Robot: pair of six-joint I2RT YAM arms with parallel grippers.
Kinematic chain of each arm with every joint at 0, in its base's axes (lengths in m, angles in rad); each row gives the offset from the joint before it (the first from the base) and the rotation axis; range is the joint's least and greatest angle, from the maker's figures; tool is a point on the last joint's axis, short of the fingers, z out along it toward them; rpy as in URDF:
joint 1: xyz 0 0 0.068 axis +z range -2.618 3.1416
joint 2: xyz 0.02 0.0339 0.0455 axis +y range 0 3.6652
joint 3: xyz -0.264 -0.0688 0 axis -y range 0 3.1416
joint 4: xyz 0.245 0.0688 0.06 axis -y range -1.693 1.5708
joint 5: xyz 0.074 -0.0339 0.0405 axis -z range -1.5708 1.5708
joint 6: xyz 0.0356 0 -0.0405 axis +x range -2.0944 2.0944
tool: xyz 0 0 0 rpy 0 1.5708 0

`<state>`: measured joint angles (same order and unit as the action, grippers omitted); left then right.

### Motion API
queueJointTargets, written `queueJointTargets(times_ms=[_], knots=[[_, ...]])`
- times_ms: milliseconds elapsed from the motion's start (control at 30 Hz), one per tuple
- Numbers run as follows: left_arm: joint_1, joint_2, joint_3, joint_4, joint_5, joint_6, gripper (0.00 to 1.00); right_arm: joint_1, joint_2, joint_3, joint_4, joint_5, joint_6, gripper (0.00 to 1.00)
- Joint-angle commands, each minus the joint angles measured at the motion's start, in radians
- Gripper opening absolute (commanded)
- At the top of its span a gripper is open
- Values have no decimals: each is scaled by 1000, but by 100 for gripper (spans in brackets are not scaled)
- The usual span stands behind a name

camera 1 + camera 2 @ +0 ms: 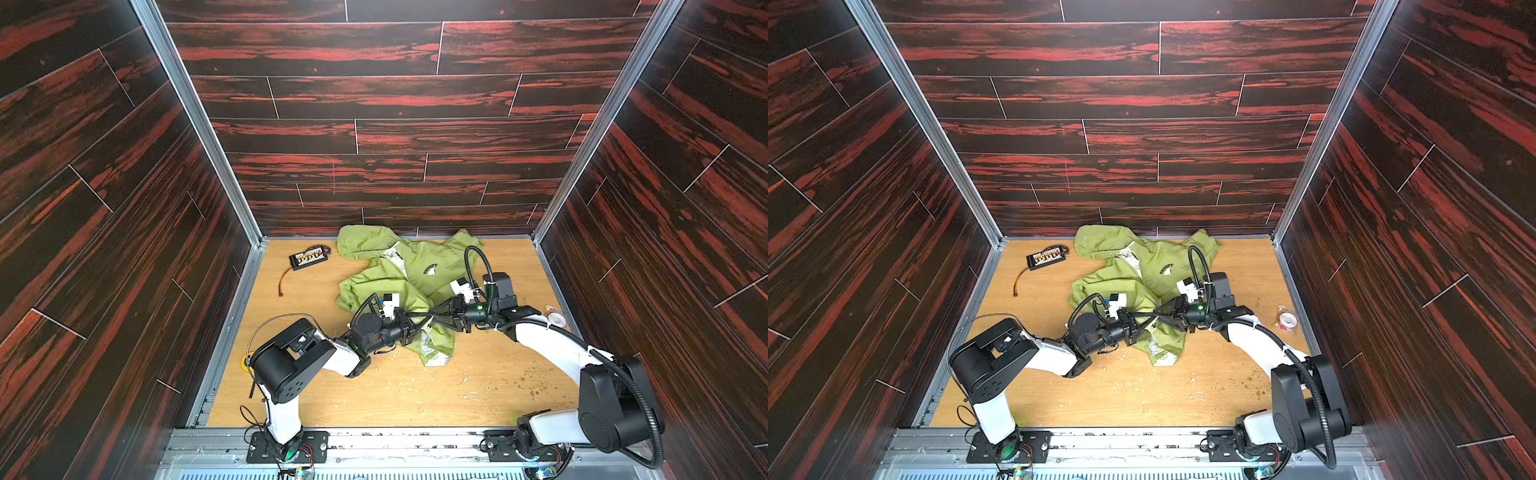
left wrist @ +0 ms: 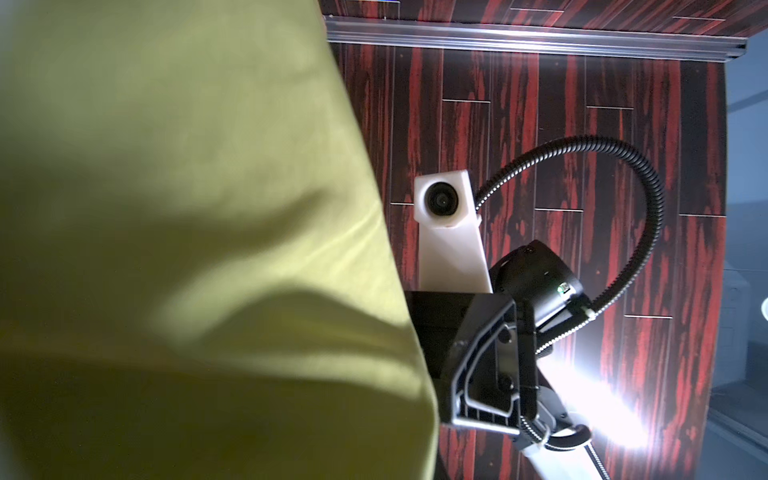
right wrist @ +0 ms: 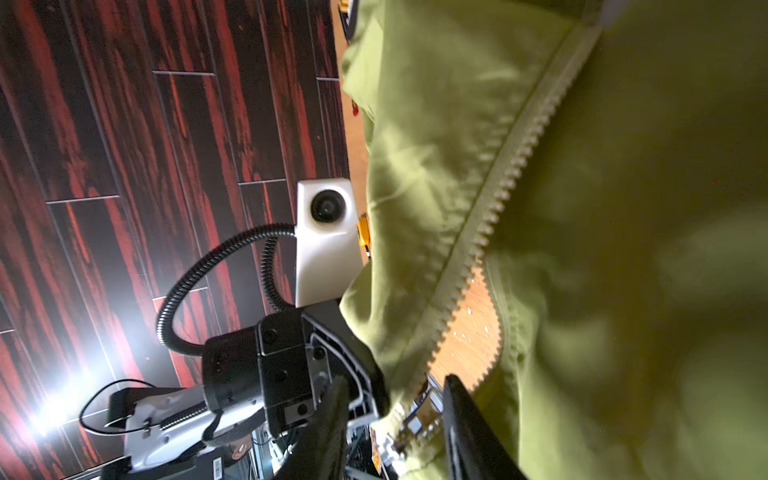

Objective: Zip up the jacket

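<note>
Starting at the far left corner of the tabletop (image 1: 415,399): there's a small black circuit board (image 1: 308,257) with a row of connectors, and a thin wire (image 1: 284,282) trailing off it toward the near side. Down by the left edge a bit of a yellow ring (image 1: 244,362) peeks out from behind the left arm's elbow.

The left gripper (image 1: 419,322) reaches in from the left, low over the middle of the tabletop. Its jaws are pressed together on the jacket's fabric near the bottom hem. From its own wrist view blurry green cloth fills about the left half, so the fingers themselves are hidden there.

The jacket (image 1: 419,270) is crumpled across the middle and runs to the far edge, with the hood (image 1: 361,241) bunched up against the back wall. The dark chest logo (image 1: 430,269) faces up, and the white patterned lining (image 1: 432,353) shows on the flap nearest the front. The zipper (image 3: 498,195) isn't joined along the stretch that the right wrist view shows: bare teeth, with tabletop showing through the gap.

The right gripper (image 3: 395,386) comes in from the right, tip to tip with the left one. Its jaws are spread part-way, with the zipper's bottom end sitting between the fingers (image 3: 465,419). I can't tell whether they press on it.

A roll of tape (image 1: 1287,321) lies near the right edge, and greenish crumbs (image 1: 528,382) are scattered on the near right side.
</note>
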<state>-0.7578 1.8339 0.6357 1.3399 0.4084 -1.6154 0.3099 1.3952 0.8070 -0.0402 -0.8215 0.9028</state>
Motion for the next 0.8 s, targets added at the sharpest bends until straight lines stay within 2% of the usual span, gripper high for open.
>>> queueJointTargets(times_ms=[0,167,333,433,600,767], knots=[[-5,-33,38,70,34,-41,0,-11,-40,-18,86,-2,25,42],[-4,-44,70,70,52,-62,0,-10,-47,-29,163,-13,47,50],[0,-39,59,64,24,-77,0,-13,-53,-12,140,4,42,51],[3,-30,17,57,-14,-75,0,-14,-65,22,16,48,-20,50],[2,-26,-69,47,-90,-55,0,-14,-87,100,-309,196,-161,50],[-2,-42,-140,5,-174,-11,0,-14,-130,76,-381,221,-191,50]])
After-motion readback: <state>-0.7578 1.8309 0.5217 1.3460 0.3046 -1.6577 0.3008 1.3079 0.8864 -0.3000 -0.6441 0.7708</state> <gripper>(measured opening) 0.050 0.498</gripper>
